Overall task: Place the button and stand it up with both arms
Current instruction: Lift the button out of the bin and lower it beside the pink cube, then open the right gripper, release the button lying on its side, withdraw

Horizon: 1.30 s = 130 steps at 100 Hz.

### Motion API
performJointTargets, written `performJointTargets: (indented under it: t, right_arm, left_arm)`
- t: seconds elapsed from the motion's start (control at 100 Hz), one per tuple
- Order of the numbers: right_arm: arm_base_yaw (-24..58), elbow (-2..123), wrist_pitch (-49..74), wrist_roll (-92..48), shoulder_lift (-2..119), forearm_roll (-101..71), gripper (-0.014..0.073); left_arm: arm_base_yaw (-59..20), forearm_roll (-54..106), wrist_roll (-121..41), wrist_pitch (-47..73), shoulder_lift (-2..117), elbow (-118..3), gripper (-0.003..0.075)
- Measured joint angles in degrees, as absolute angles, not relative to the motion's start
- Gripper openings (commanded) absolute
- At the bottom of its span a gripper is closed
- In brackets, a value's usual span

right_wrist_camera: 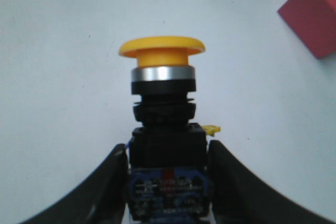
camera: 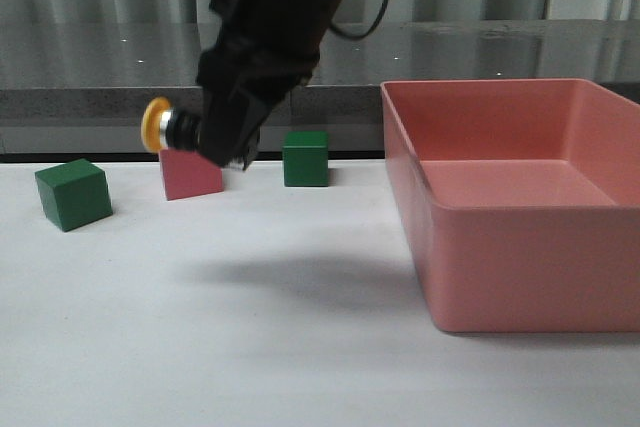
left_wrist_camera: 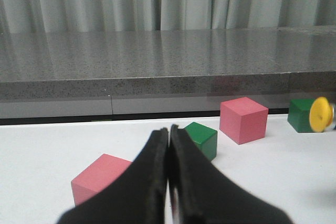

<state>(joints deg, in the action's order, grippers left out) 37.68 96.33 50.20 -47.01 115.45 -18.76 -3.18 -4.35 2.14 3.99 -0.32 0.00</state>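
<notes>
The button [camera: 165,127] has a yellow mushroom cap, a silver ring, a black body and a bluish contact block. My right gripper [camera: 225,142] is shut on its black body and contact block and holds it in the air, lying sideways with the cap pointing left, in front of a pink cube [camera: 192,175]. In the right wrist view the button [right_wrist_camera: 163,93] sticks out from between the fingers of the gripper [right_wrist_camera: 168,150] over the white table. My left gripper [left_wrist_camera: 169,132] is shut and empty, low over the table. The yellow cap [left_wrist_camera: 319,114] shows at the edge of its view.
Two green cubes [camera: 73,194] [camera: 305,158] flank the pink cube at the back of the white table. A large pink bin [camera: 520,197] stands on the right. The left wrist view shows a near pink cube [left_wrist_camera: 100,177], a green cube [left_wrist_camera: 202,139] and another pink cube [left_wrist_camera: 243,119].
</notes>
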Motion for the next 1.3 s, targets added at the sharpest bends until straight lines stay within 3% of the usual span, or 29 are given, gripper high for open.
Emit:
performJointTargets:
  t: [0.25,0.34,0.44,0.63,0.74,0.95,1.04,1.16,1.3]
  right_arm:
    - [37.9,96.4,49.7,-49.0,122.5,-18.8,-0.0065]
    - [37.9,96.4,49.6,-49.1,123.9,-18.6,-0.0024]
    - [37.9,96.4,49.5,-49.1,124.3,-18.7,0.011]
    - [37.9,96.6,49.2,-49.1,124.3,-18.7,0.0512]
    - [37.9,96.7,48.8,-49.2,124.3,-18.7,0.0604]
    - [37.9,99.3,51.3,-48.4,124.3,-18.7,0.0591]
    - [37.9,102.2,54.4,-45.8,123.5,-18.5,0.0526]
    - [37.6,107.6,58.2,-41.2,120.8,-18.0,0.0328]
    - [35.3,112.4,62.2,-37.5,116.7,-17.8,-0.0016]
  left_arm:
    - [-3.2,-4.4,2.1,4.0,-0.3,0.0,-0.002]
    - [-3.2,-4.4,2.1,4.0,-0.3,0.0,-0.002]
    - [-3.2,-4.4,2.1,4.0,-0.3,0.0,-0.002]
    - [-3.2,-4.4,2.1,4.0,-0.3,0.0,-0.002]
    - [-3.2,-4.4,2.1,4.0,-0.3,0.0,-0.002]
    - [-3.2,-4.4,2.1,4.0,-0.3,0.0,-0.002]
    - [-3.2,-4.4,2.1,4.0,-0.3,0.0,-0.002]
    - [-3.2,-4.4,2.1,4.0,-0.3,0.0,-0.002]
    - [-3.2,-4.4,2.1,4.0,-0.3,0.0,-0.002]
